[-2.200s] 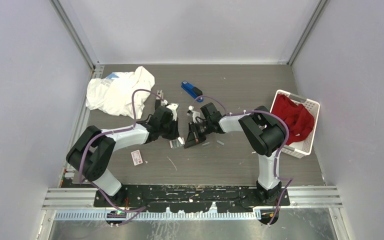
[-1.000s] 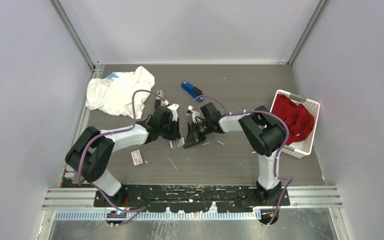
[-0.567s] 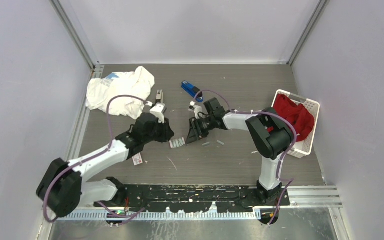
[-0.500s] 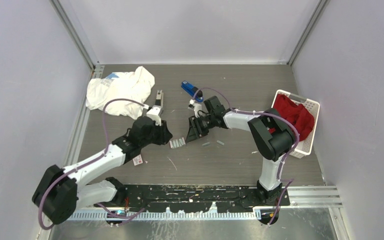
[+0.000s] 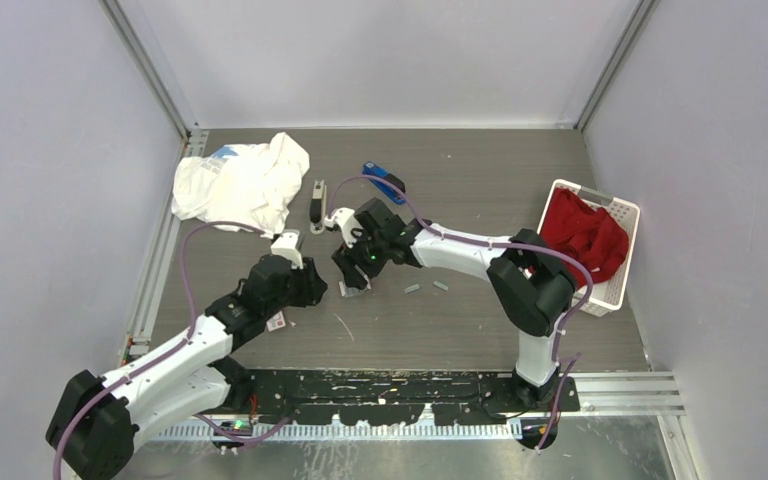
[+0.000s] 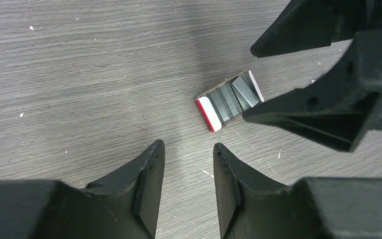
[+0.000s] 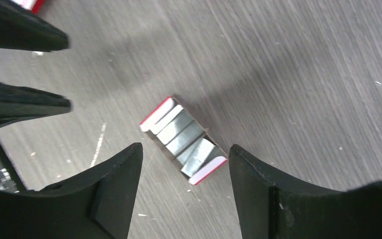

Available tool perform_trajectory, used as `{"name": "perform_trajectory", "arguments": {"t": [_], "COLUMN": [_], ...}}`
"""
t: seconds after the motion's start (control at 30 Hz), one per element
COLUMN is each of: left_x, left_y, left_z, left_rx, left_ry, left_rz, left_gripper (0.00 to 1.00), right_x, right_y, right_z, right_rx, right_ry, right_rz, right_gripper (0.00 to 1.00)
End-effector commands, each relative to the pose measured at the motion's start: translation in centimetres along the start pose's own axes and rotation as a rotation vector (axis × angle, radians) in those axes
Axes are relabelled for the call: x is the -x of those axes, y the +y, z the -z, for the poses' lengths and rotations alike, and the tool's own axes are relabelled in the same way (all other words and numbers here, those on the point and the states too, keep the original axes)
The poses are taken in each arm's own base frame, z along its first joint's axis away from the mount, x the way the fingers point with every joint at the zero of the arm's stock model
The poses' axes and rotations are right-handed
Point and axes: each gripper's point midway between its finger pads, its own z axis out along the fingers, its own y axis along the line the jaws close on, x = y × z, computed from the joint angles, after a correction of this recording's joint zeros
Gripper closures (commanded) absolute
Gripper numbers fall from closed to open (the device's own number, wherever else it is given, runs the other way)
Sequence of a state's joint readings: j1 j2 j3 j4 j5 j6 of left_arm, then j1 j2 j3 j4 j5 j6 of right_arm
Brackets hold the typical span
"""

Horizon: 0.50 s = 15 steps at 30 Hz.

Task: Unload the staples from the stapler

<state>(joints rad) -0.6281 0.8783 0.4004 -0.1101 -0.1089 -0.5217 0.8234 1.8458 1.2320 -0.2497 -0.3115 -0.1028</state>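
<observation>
Since half a second ago the left arm has drawn back toward the near-left corner. The right arm has swung leftward over the middle of the tabletop (image 5: 460,330), while the little tray of staples has kept its place.

At far left a crumpled white cloth (image 5: 235,185) lies at the back. Nearer, a small white-and-red flat box (image 5: 277,320) sits just beside the left arm's forearm. The left fingers (image 6: 144,184) are parted by a narrow gap, with only bare wood showing between them (nothing is pinched). They point at the tray from a little way off.

Behind them a slim grey-and-black tool (image 5: 317,203) lies alone on the wood.

The open cardboard tray (image 6: 206,108) has red-and-white ends and rests flat on the tabletop between the two arms. The staples (image 7: 184,133) fill it as several silvery-grey strips lying side by side, one of them tilted.

The right fingers (image 7: 114,184) are spread wide above the tray. From the right wrist the tray shows in the gap between them, touching neither. From overhead they cover most of it.

Further back a blue stapler (image 5: 383,180) lies partly behind the right arm's cable.

Right of the tray, two short loose strips (image 5: 412,289) lie near each other on the wood (apart from everything else).

At far right a white basket (image 5: 620,215) holds a red cloth (image 5: 585,235).
</observation>
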Motion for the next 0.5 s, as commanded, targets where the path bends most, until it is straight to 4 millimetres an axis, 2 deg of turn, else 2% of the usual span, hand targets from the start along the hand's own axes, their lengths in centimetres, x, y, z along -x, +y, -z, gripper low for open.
{"name": "perform_trajectory", "arguments": {"t": [0.0,0.3,0.47], "left_x": [0.6,-0.2,-0.6], "left_y": [0.4,0.1,0.0], "left_z": [-0.1,-0.7,-1.0], "left_rx": [0.023,-0.007,-0.012], "left_ry": [-0.035,-0.033,-0.018], "left_rz": [0.023,0.062,0.063], "left_gripper": [0.58,0.60,0.61], "right_x": [0.9,-0.7,-0.9], "right_y": [-3.5,-3.6,-3.1], "right_z": [0.3,-0.4,-0.7], "right_rx": [-0.166,-0.160,-0.137], "right_ry": [0.005,0.053,0.058], "right_rz": [0.036,0.020,0.005], "right_gripper": [0.32,0.34,0.35]}}
